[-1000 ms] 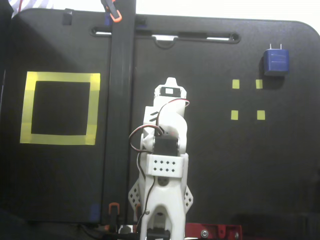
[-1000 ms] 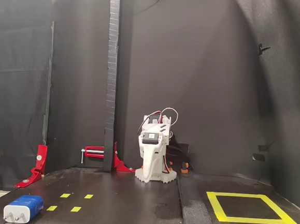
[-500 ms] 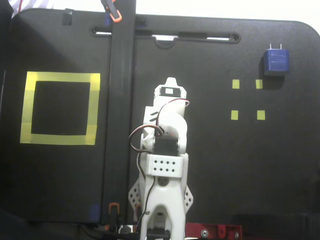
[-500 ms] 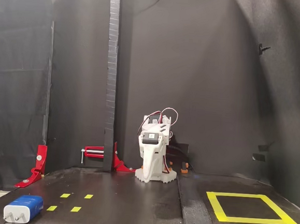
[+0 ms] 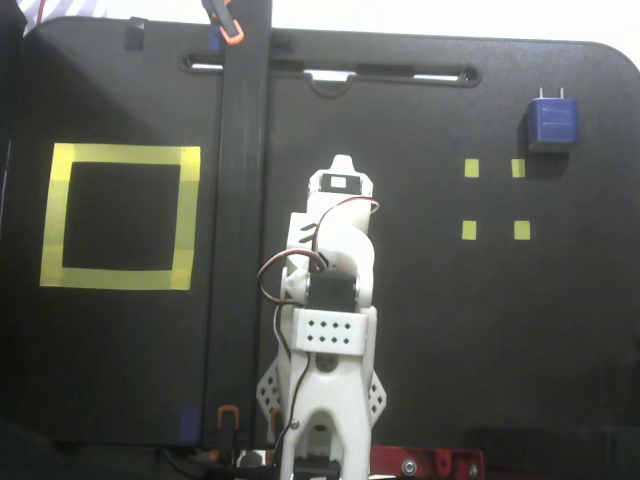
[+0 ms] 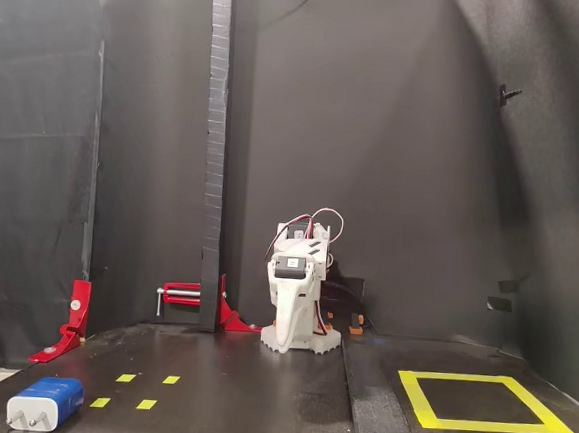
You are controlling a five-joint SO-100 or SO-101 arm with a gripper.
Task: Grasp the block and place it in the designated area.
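The block (image 5: 553, 122) looks stiff, light and smooth-sided, best pinched across its flat flanks clear of the prongs; whether the folded arm's fingers are apart, I can't tell.

Black bench (image 5: 480, 340), matte, rounded corners in the view from above. Landmark: tall black post (image 6: 212, 150), standing upright at the back of the bench in the front-facing view; from above, a separate flat dark strip (image 5: 240, 250) is seen running top to bottom. Orange clip (image 5: 228, 28) at the strip's top end. Red clamp (image 6: 188, 294) at the post's foot, another red clamp (image 6: 73, 322) further left of the post. Four small yellow tape squares (image 5: 493, 198) well right of the strip. Long slot handle (image 5: 330, 72) just right of the strip's top. Black backdrop (image 6: 406, 135) behind the post.
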